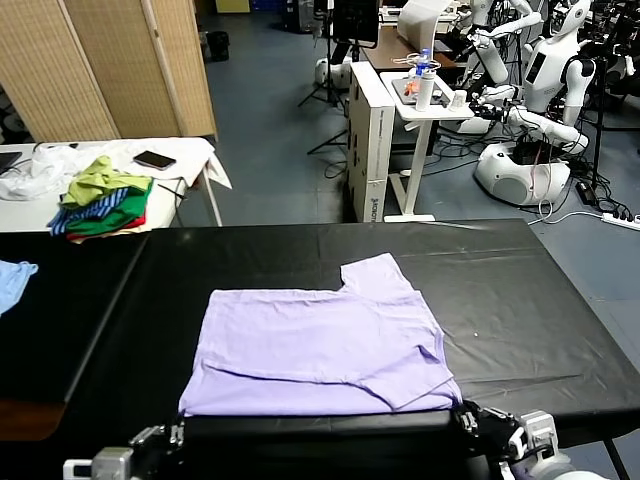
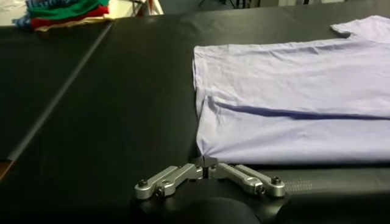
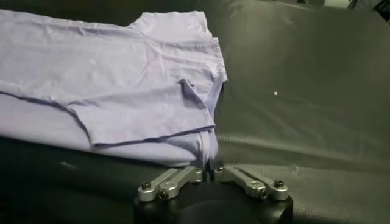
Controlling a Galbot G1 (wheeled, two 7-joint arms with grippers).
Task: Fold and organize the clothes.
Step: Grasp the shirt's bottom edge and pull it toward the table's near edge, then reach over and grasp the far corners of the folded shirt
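Observation:
The pale lavender T-shirt (image 1: pixel 320 350) lies folded and flat on the black table (image 1: pixel 510 300), one sleeve pointing to the far side. A folded-over flap sits near its front right corner (image 3: pixel 146 115). My left gripper (image 1: pixel 176 434) is at the shirt's near left corner. In the left wrist view its jaws (image 2: pixel 206 164) are opening, with the T-shirt (image 2: pixel 292 103) hem corner just beyond their tips. My right gripper (image 1: pixel 466 416) is at the near right corner, and its jaws (image 3: pixel 207 168) are opening beside the T-shirt (image 3: pixel 109 73) edge.
A pile of green, yellow and striped garments (image 1: pixel 102 198) and a phone (image 1: pixel 154 160) lie on a white side table at the back left. A light blue cloth (image 1: pixel 12 280) lies at the table's left edge. Carts and other robots stand beyond.

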